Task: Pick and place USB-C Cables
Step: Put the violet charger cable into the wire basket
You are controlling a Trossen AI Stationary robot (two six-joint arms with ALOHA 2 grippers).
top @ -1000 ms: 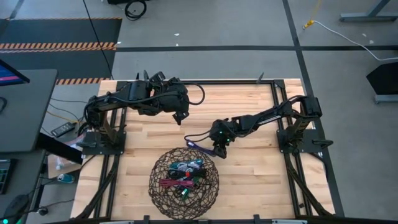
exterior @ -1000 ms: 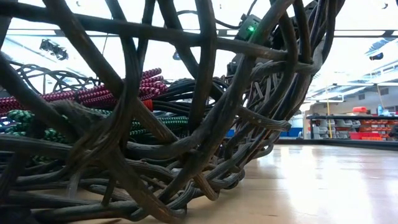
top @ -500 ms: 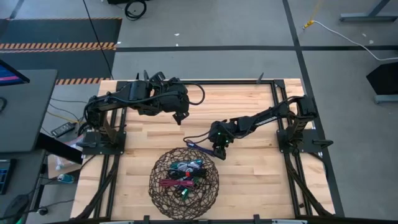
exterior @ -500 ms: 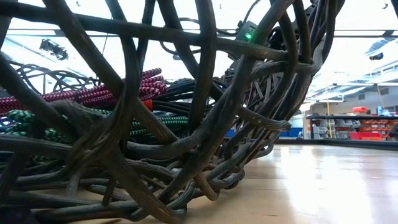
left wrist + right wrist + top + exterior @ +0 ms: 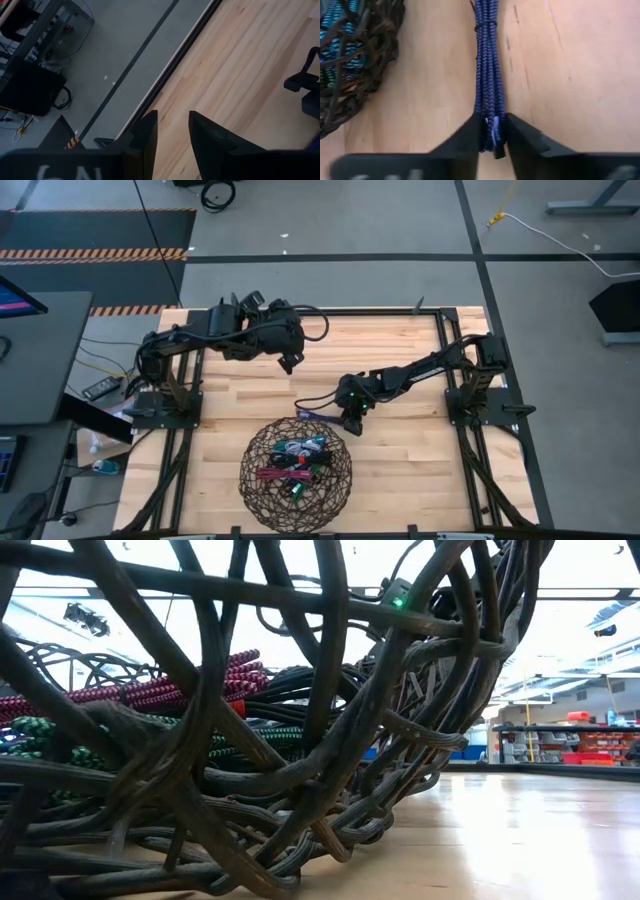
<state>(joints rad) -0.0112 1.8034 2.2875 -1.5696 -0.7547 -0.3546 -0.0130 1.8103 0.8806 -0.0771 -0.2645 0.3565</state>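
so the right gripper [image 5: 492, 131] is low on the table [image 5: 400, 470], just behind the basket [image 5: 256, 480], and its two dark fingers are pinched on one end of a purple cable [image 5: 487, 75]. the bundle lies flat on the wood and points away from the gripper, near the basket's rim but outside it. i think it is held by the end so it can hang down and be lowered into the basket with the others.

the other cables [image 5: 295, 460] lie in a heap inside the basket — maroon, teal and green ones show.

the left gripper [image 5: 289, 363] waits up over the far side of the table, well away from the basket. its fingers stand a little apart with nothing between them.

the right wrist view shows the pinch up close, and the thin tie around the bundle. the high view does not show that — there the purple cable is just a small streak beside the gripper, but you can see where both arms sit. the low view looks through the basket's bars at the maroon cable [image 5: 150, 690] and a teal one below it, and does not show the purple one.
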